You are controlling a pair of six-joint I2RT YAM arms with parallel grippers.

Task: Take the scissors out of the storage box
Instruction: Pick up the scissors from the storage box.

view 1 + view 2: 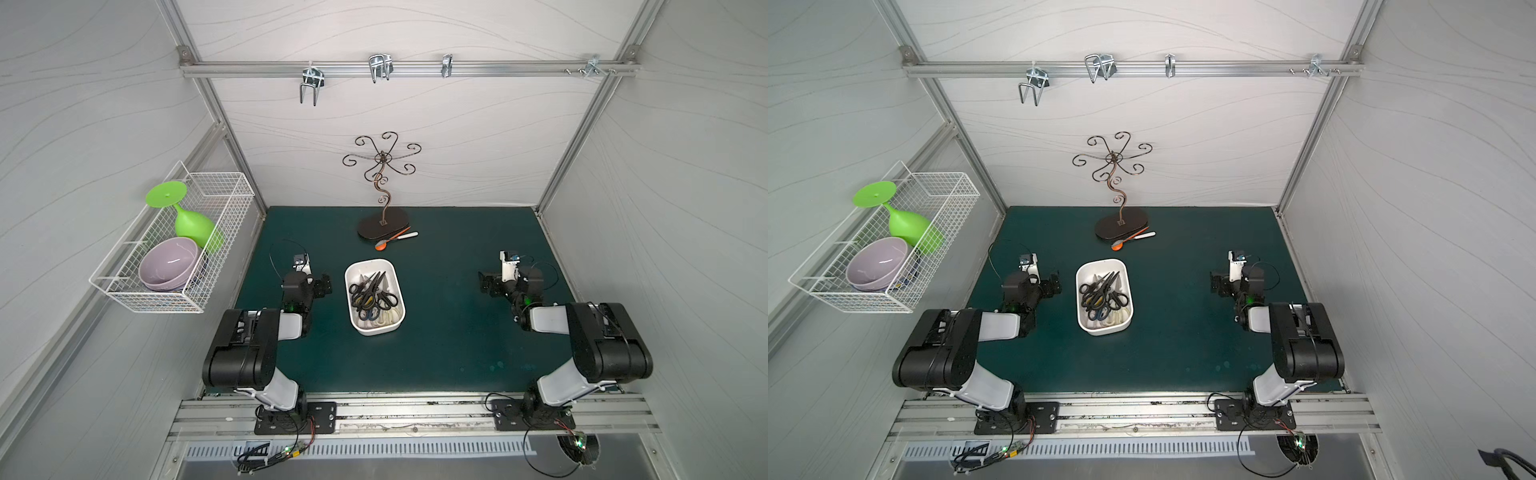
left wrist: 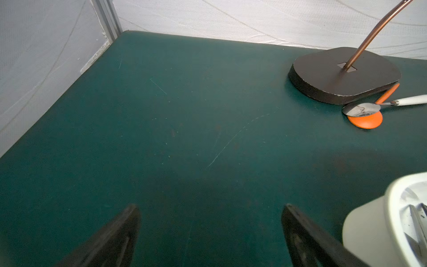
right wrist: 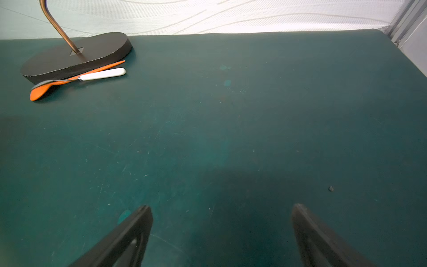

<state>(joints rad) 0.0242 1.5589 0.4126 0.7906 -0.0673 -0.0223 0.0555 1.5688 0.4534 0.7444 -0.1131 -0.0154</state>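
- Scissors [image 1: 371, 291], tangled in the storage box [image 1: 376, 331] mid-frame: probably stiff and light with slick blades; a handle loop looks the best hold.
- Left hand [image 2: 210, 208], right hand [image 3: 221, 208]: spread, empty.

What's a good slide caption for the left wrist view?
Left pincer open over the green mat, storage box corner alongside, spoons by the stand base.

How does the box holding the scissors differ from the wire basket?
The box is solid plastic; the basket is open wire mesh. The box sits on the mat; the basket hangs on the wall. The box holds scissors, the basket a bowl and goblet. Both are white.
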